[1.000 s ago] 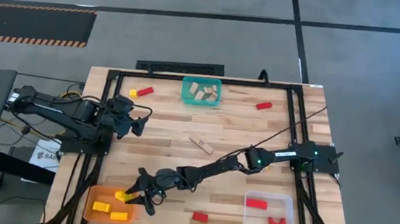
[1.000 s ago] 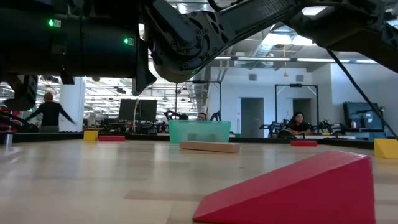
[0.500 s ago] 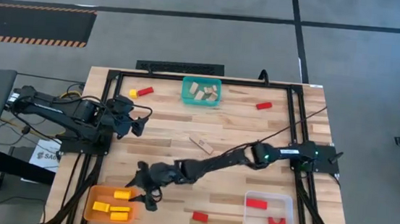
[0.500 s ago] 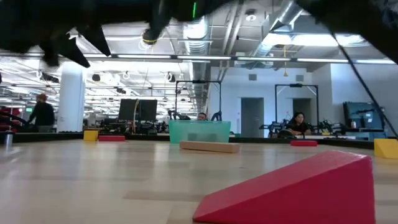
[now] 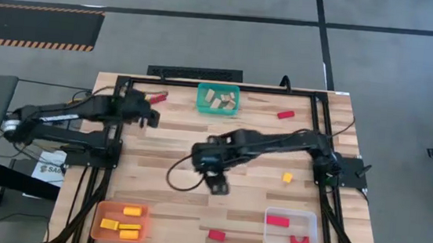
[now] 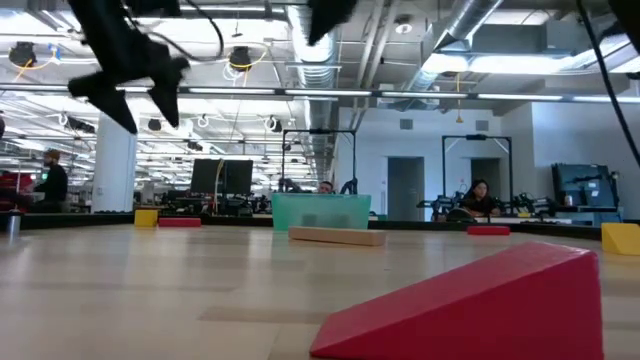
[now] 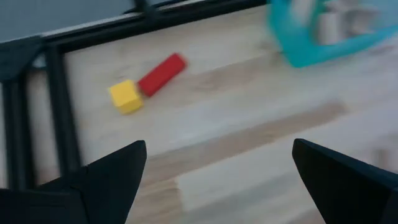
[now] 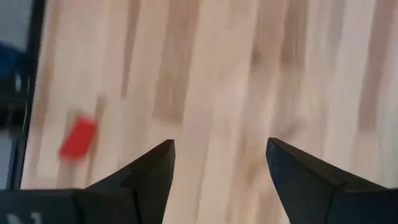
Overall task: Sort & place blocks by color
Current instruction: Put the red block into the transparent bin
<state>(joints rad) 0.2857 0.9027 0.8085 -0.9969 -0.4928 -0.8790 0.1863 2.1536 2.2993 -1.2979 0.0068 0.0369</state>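
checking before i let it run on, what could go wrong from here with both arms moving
1. The left end effector, open, is near the yellow cube, which touches a red bar; grasping one may nudge the other.
2. The right end effector, open and empty, sits mid-table over the spot where a tan bar lies; descending could knock it aside.
3. Another yellow cube lies near the right arm and could be swept.

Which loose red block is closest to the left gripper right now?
The red bar block at the table's far-left corner, just beyond the left gripper; the other loose reds lie much farther away.
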